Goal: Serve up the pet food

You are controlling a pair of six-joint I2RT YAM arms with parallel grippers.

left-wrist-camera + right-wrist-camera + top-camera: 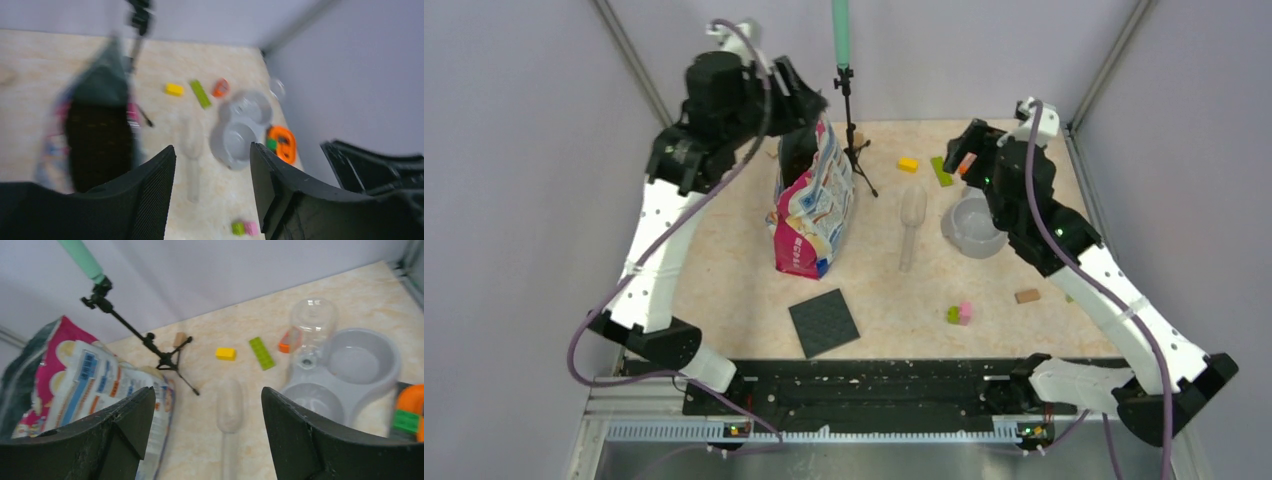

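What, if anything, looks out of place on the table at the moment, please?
No spill shows. The open pet food bag slumps rather than standing straight, and a stray yellow block, green block and pink-green pair lie scattered around the empty grey bowl and scoop.

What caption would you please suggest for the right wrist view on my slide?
Open right gripper facing the clear scoop, grey double bowl at frame right, pet food bag at frame left.
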